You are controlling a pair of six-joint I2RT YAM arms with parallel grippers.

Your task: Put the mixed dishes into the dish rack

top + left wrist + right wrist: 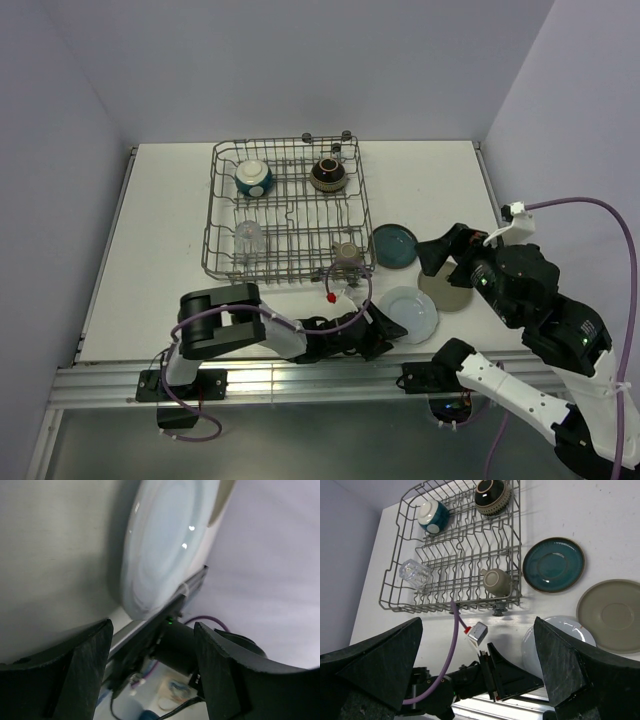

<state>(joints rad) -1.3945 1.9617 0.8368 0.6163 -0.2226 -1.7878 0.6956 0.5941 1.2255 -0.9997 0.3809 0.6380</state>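
1 pale-blue plate [165, 545] just ahead of the wide-spread left gripper [152, 627]

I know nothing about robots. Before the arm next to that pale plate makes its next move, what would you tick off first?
1. Left end effector open and empty: ok, jaws apart, nothing between them.
2. Pale-blue plate within its line: ok, the rim sits just ahead of the fingers, not yet gripped.
3. Pale-blue plate free of the beige plate: cannot tell, their edges look very close.
4. Room in the dish rack: ok, the middle tine rows are bare.
5. Right end effector out of the way: ok, open, empty and raised beside the plates.
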